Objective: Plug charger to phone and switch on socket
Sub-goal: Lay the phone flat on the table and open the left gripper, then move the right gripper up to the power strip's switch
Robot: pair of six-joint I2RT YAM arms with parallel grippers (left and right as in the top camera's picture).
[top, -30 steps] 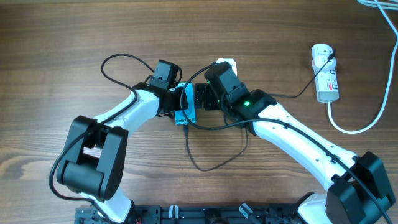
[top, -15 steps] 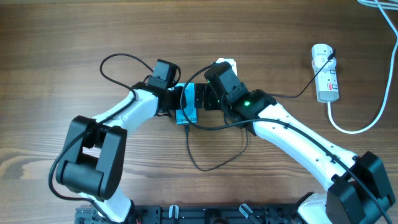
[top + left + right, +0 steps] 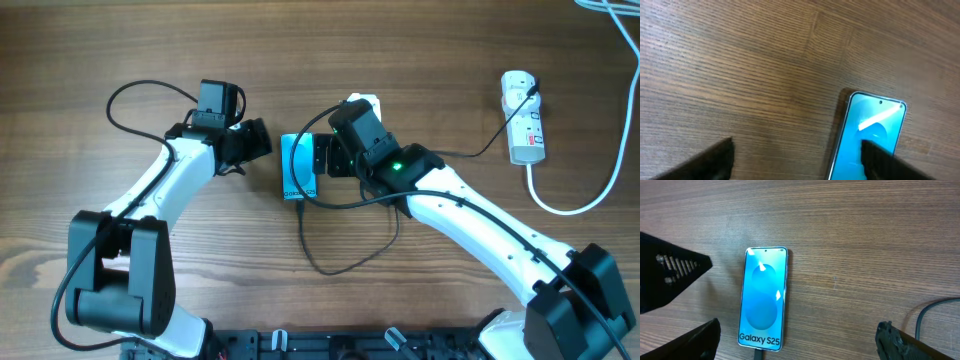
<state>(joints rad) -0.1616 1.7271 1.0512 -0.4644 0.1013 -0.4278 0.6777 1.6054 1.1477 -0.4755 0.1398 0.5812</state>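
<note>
The phone (image 3: 297, 167) lies flat on the wooden table with its cyan screen up, also seen in the right wrist view (image 3: 762, 297) and the left wrist view (image 3: 867, 137). The charger (image 3: 310, 250) is a thin black cable looping toward me from the phone's near end, where its plug tip (image 3: 760, 355) sits against the phone's edge. My left gripper (image 3: 258, 140) (image 3: 800, 165) stands open just left of the phone, holding nothing. My right gripper (image 3: 320, 160) (image 3: 797, 342) hovers open beside the phone's right side. The socket (image 3: 523, 118) lies at the far right.
A thick white cable (image 3: 590, 195) curves from the socket toward the right table edge. A small white object (image 3: 366, 101) shows just behind my right gripper. The charger's black cable (image 3: 480, 153) also runs right toward the socket.
My left gripper has opened and pulled back to the left, off the phone. The phone lies free and uncovered now. My right arm has not moved.
</note>
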